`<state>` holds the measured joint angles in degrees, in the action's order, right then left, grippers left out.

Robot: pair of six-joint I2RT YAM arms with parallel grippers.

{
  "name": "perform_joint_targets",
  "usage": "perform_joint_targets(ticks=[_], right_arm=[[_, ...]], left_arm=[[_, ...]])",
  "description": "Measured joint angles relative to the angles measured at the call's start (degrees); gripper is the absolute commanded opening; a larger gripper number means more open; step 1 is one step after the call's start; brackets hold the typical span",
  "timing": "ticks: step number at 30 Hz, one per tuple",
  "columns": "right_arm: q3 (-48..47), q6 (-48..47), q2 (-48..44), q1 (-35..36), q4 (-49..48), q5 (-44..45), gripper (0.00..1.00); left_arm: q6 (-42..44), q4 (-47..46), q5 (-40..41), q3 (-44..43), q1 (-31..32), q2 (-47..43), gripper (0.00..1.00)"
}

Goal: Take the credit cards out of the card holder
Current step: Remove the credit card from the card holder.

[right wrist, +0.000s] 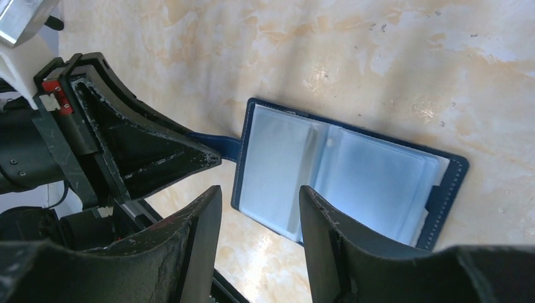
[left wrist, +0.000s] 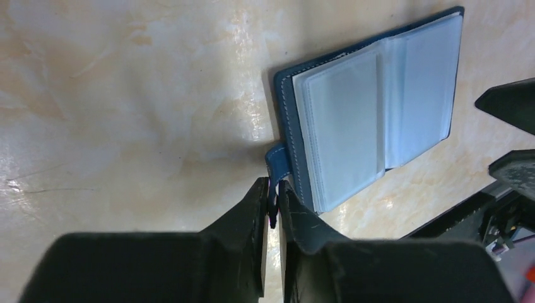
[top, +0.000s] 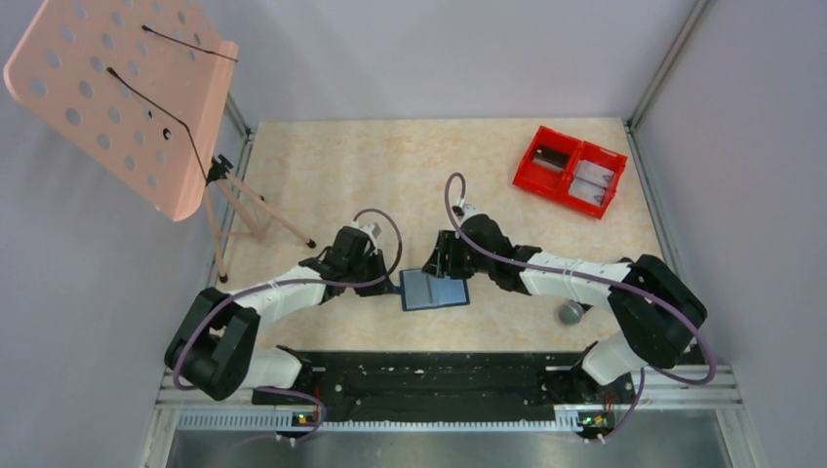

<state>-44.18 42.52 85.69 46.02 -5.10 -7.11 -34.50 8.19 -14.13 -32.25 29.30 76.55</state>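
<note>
Tabletop [top: 332, 166] holds open card holder [top: 435, 290], left claw [left wrist: 272, 202] pinching its strap [left wrist: 278, 161].

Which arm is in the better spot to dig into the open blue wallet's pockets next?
Probably the right one. The right hand is open and pointed at the card holder and its pockets. The left hand is shut on the strap, holding it steady.

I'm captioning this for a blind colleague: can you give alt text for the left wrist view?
The left claw pinches the strap of a navy wallet, which lies open on a beige marbled table, its pale plastic pockets facing up.
</note>
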Motion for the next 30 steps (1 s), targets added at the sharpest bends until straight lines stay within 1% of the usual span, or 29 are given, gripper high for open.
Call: perform_joint_targets(ticks=[2,3,9,12,24,30], right_arm=[[0.0,0.11,0.22,0.24,0.0,0.17,0.51],[0.0,0.15,0.31,0.35,0.0,0.24,0.51],[-0.15,0.15,2.71,1.81,0.46,0.72,0.53],[-0.17,0.15,3.96,2.29,0.66,0.81,0.54],[-0.24,0.79,5.33,3.43,0.28,0.13,0.55],[-1.29,1.18,6.54,3.54,-0.02,-0.2,0.5]], left_arm=[[-0.09,0.02,-0.15,0.0,0.0,-0.59,0.01],[-0.22,-0.02,-0.37,0.0,0.02,-1.18,0.0],[-2.27,-3.08,-3.91,1.03,0.02,-7.54,0.0],[-3.45,-4.98,-5.33,1.75,0.02,-9.33,0.0],[-5.46,-6.88,-7.52,2.86,0.02,-10.08,0.0],[-5.88,-7.04,-7.63,2.89,0.02,-10.08,0.0]])
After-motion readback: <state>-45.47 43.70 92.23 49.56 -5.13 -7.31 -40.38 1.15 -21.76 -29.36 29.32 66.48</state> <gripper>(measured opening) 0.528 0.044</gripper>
